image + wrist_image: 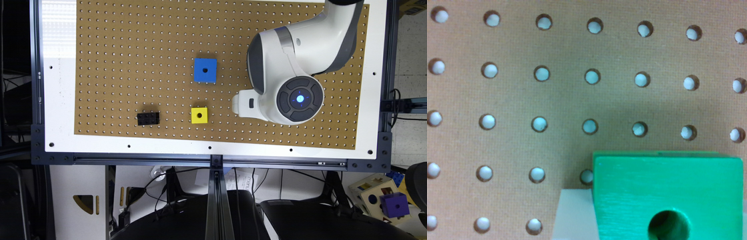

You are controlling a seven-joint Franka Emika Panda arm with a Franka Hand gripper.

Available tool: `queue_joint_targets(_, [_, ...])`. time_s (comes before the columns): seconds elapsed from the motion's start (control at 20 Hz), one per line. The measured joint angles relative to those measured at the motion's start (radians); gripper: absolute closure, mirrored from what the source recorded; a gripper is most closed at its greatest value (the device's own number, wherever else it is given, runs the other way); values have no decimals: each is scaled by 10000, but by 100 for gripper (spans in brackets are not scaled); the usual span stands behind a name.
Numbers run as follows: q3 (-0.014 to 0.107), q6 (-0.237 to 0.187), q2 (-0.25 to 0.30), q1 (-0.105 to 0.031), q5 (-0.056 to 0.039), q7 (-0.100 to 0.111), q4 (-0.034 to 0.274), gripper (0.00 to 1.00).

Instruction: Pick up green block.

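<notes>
The green block (pixel 667 190) is a bright green cube with a dark round hole in its face. In the wrist view it is very close, low over the brown pegboard (pixel 577 75). My gripper (pixel 669 215) sits around it. One pale finger (pixel 573 215) lies flush against the block's side with no gap, and the opposite side reaches the picture's edge. In the exterior view the arm covers the block, and the gripper's white part (pixel 241 105) shows towards the exterior view's right, beside the yellow cube.
A blue cube (pixel 205 70) sits mid-board. A smaller yellow cube (pixel 199 115) and a black brick (pixel 148 118) lie nearer the front edge. The pegboard (pixel 133 40) lies on a white table (pixel 60 100) with a dark frame.
</notes>
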Motion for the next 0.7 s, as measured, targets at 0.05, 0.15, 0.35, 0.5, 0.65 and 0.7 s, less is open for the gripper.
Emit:
queue_joint_targets(0.05, [0, -1, -6, 0, 0, 0, -1, 100])
queue_joint_targets(0.15, [-2, -44, -114, -3, 0, 0, 1, 100])
queue_joint_targets(0.35, [-3, -417, -531, -4, 0, 1, -2, 100])
queue_joint_targets(0.5, [-2, -923, -1057, -4, 0, 1, -4, 100])
queue_joint_targets(0.65, [-2, -1342, -1488, -4, 1, 2, -9, 100])
queue_joint_targets(0.7, [-2, -1489, -1647, -4, 3, 2, -7, 100])
